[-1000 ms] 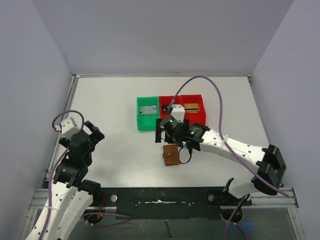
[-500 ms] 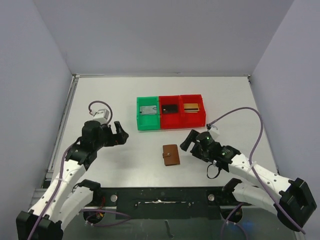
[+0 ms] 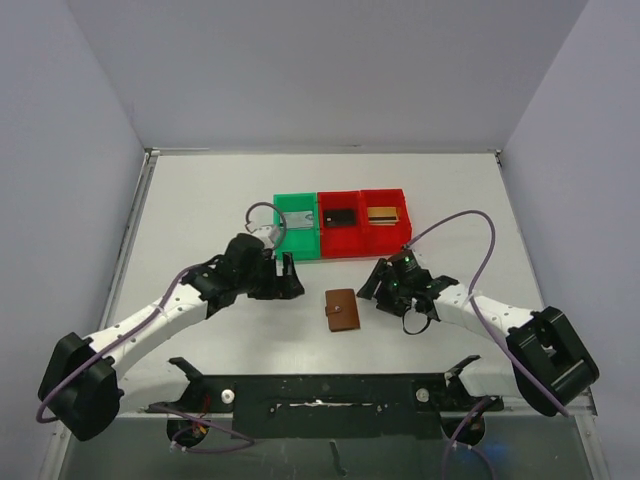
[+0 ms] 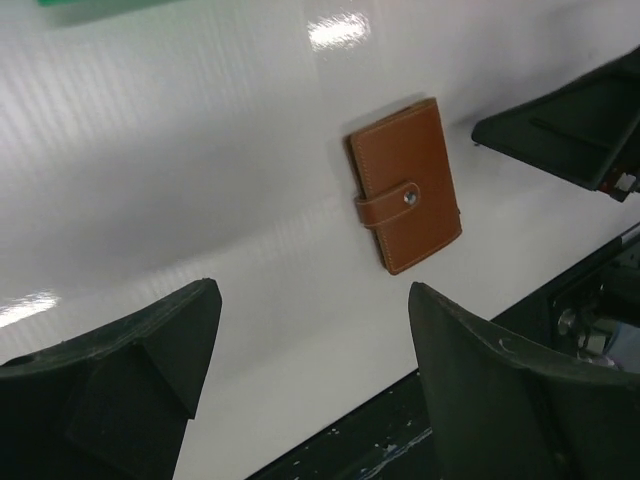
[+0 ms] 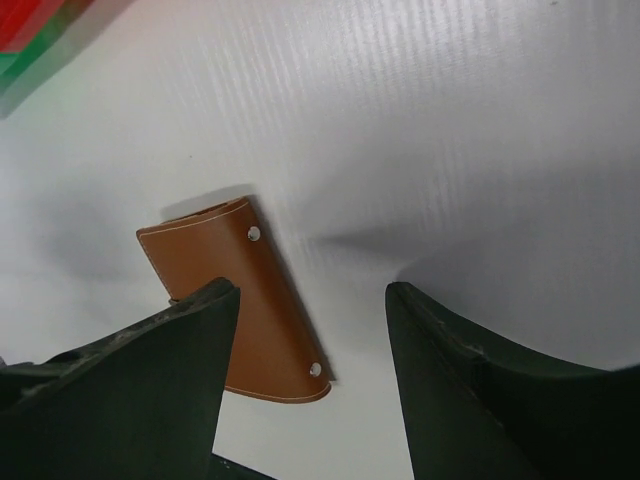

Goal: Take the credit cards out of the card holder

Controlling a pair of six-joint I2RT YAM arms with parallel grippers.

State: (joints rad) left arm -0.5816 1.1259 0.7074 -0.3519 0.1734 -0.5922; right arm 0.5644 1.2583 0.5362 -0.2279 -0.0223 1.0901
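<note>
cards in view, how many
3: grey card in green bin, black card in middle red bin, gold card in right red bin. Shut card holder may hide more.

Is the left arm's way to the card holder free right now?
Probably yes: the card holder lies on bare table ahead of the left gripper, nothing between. The right gripper crowds its far side.
</note>
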